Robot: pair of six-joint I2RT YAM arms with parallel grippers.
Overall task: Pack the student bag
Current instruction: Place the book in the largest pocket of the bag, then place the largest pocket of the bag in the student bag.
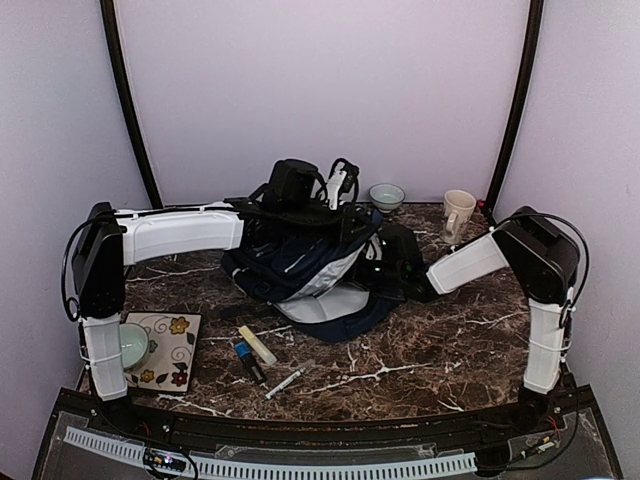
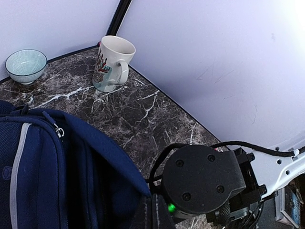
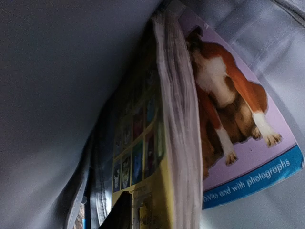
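Though its own camera misses the fingers, the left gripper is closed, apparently pinching the top edge of the student bag. The bag sits mid-width on the counter, toward its back edge. The right gripper is pushed into the bag's right side beside a dog-cover book and a yellow book. One dark finger shows, so open or gripping can't be told.

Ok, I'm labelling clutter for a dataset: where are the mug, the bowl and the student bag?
mug (image 2: 111,64), left wrist view, its side wall.
bowl (image 2: 26,65), left wrist view, its inner wall.
student bag (image 2: 76,167), left wrist view, its navy fabric.
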